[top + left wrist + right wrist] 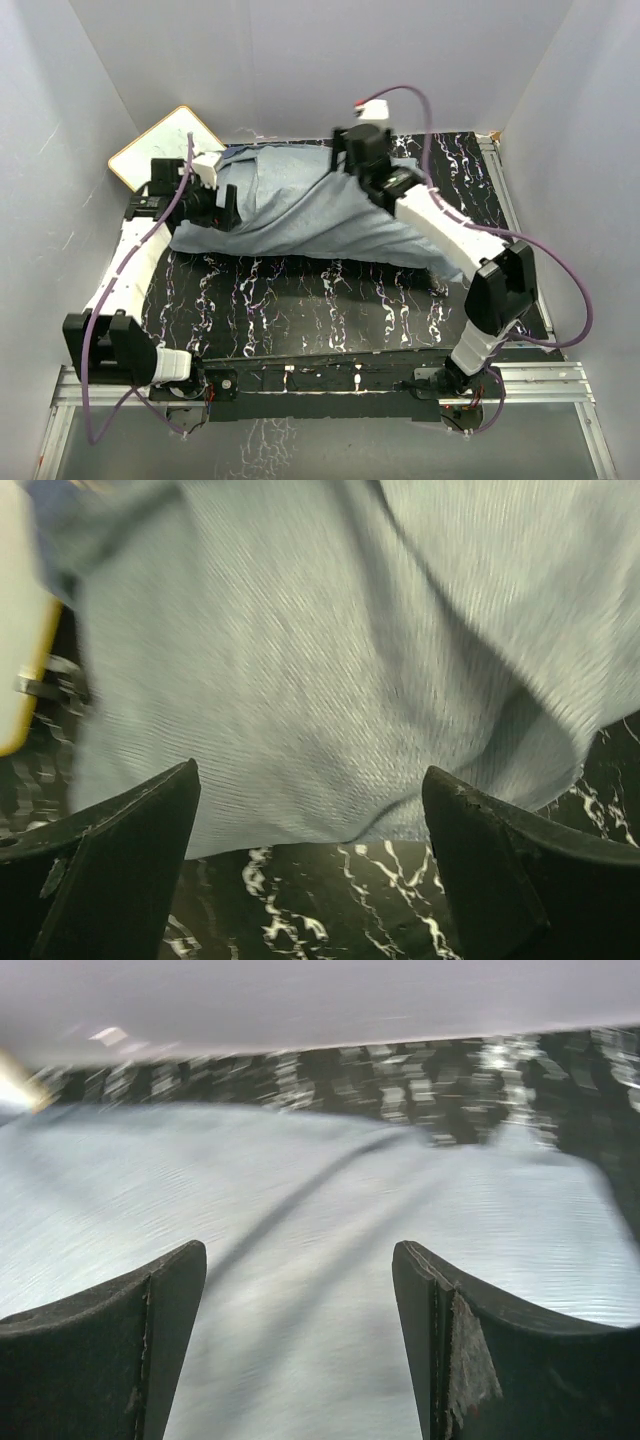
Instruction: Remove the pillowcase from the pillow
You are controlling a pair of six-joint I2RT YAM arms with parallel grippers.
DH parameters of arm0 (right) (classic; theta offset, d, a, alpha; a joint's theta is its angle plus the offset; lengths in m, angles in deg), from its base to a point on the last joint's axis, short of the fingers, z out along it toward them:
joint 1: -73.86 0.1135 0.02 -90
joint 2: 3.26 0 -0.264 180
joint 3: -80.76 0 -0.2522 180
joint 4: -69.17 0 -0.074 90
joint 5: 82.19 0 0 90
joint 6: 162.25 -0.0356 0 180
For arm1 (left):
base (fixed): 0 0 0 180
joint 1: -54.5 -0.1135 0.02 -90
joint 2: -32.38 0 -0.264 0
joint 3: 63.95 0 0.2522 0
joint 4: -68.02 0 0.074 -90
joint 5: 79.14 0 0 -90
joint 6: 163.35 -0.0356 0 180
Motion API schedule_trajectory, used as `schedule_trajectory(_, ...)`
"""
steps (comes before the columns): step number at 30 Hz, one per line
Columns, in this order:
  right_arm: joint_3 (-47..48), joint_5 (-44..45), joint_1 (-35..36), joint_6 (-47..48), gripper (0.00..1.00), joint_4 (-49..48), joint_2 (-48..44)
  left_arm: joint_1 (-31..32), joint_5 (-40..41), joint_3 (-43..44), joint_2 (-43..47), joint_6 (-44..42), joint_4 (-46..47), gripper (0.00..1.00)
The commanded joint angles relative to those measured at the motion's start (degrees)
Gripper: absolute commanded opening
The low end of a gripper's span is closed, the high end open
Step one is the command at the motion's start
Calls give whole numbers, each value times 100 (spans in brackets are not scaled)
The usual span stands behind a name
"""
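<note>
The pillowcase [300,205] lies spread across the back of the table with its paler grey-blue reverse up. It bulges over the pillow, which is almost all hidden; a small dark blue patch [207,160] shows at the cloth's left end. My left gripper [228,208] is open at the cloth's left front edge. In the left wrist view the left gripper [310,775] straddles the hem of the pillowcase [330,660] and holds nothing. My right gripper [345,160] is open above the cloth's back edge. In the right wrist view the right gripper [300,1250] hovers over the pillowcase [300,1210].
A flat white board with an orange edge [165,145] leans at the back left corner; it also shows in the left wrist view [15,620]. The black marbled table [300,300] is walled in by grey panels at the back and on both sides.
</note>
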Motion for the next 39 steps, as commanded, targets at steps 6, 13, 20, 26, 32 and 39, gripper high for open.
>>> schedule_trajectory(6, 1614, -150, 1951, 905, 79, 29, 1287, 46, 312, -745, -419, 642, 739, 79)
schedule_trajectory(13, 2838, -115, 2244, 979, 78, 471, 2448, -94, 341, -1371, -296, 642, 802, 59)
schedule_trajectory(20, 2527, 323, 2097, 895, 71, 677, 2555, -274, 640, -1589, -223, 469, 928, 26)
schedule_trajectory(26, 1189, -191, 1621, 553, 60, 66, 1449, -360, 768, -1506, -217, 412, 1071, 19)
schedule_trajectory(32, 331, -606, 1512, 524, 50, -242, 1139, -356, 382, -1318, -89, 329, 980, 42)
schedule_trajectory(39, 62, -1261, 1519, 44, 31, -66, 1383, -334, -849, -480, 15, 428, 575, 73)
